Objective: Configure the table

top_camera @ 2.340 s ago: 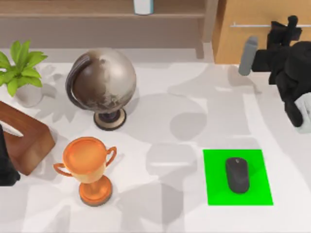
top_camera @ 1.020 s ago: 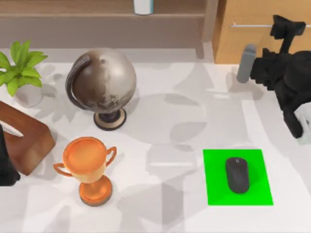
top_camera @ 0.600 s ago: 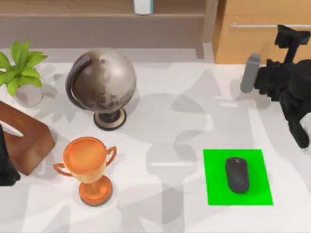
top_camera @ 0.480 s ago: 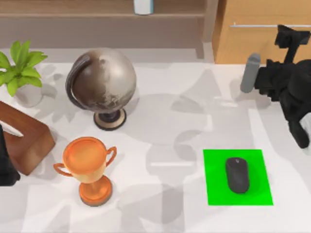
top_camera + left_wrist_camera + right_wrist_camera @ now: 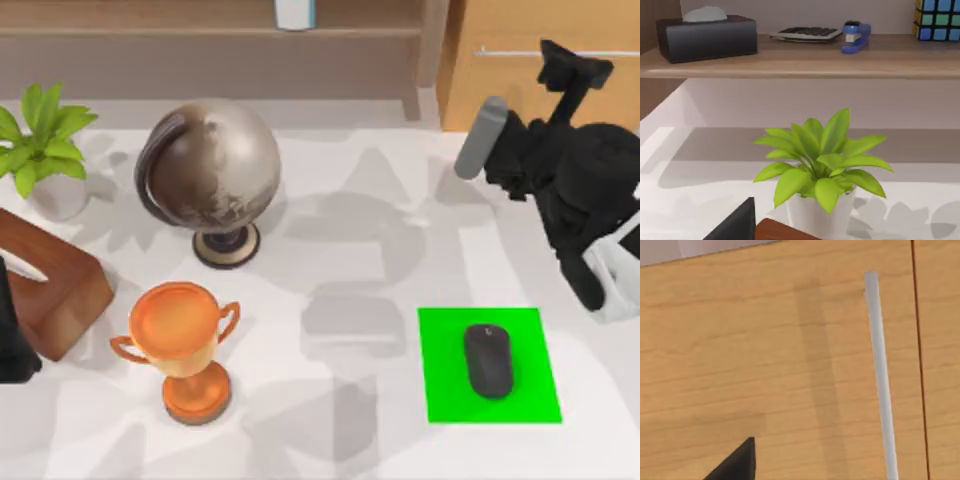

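The table (image 5: pixel 360 250) is a broad white top with faint grey marbling. My right gripper (image 5: pixel 567 66) is held above its back right corner, right at the front of the light wooden drawer cabinet (image 5: pixel 520 80), close to the cabinet's grey bar handle (image 5: pixel 520 52). The right wrist view looks straight at that wooden front (image 5: pixel 765 350) with the handle (image 5: pixel 880 375) running along it. My left arm (image 5: pixel 10 345) is parked at the table's left edge.
A globe (image 5: pixel 210 170), an orange trophy (image 5: pixel 185 345), a potted plant (image 5: pixel 40 140) and a brown wooden block (image 5: pixel 50 280) occupy the left half. A black mouse (image 5: pixel 488 360) lies on a green mat (image 5: pixel 440 380) at the front right. A shelf (image 5: pixel 790 55) runs behind.
My right arm has swung left and toward the back, bringing its gripper nearer the cabinet handle. Everything on the table and the left arm stayed put.
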Motion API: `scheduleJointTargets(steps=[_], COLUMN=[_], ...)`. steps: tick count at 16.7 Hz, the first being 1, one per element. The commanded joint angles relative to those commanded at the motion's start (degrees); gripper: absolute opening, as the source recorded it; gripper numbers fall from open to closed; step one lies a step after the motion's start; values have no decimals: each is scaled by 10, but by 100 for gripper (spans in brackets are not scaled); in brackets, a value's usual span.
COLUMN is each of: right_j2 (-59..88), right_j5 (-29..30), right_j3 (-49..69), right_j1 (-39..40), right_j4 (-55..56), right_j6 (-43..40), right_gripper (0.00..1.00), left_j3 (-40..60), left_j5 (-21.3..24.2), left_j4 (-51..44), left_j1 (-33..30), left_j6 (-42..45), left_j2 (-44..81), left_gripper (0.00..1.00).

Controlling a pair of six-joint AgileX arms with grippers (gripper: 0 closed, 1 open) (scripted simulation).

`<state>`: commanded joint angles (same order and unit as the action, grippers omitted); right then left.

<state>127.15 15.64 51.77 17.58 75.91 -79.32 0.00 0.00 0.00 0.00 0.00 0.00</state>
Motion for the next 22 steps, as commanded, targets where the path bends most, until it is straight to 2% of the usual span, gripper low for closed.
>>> scheduleJointTargets(steps=[7,14,18,22], right_j2=[-8,31,68,95], right_j5=[105,221,264,285], right_j3=[101,332,461,534], right_j1=[155,243,252,248], right_j4=[-5,-201,-357,-439], right_j6=[314,621,733,785], right_gripper=[100,100,100,100], left_j3=[0,0,0,0], left_j5=[0,0,0,0], left_j4=[0,0,0,0], left_j1=[0,0,0,0], left_j6=[0,0,0,0], left_j2=[0,0,0,0], left_gripper=[100,100,100,100])
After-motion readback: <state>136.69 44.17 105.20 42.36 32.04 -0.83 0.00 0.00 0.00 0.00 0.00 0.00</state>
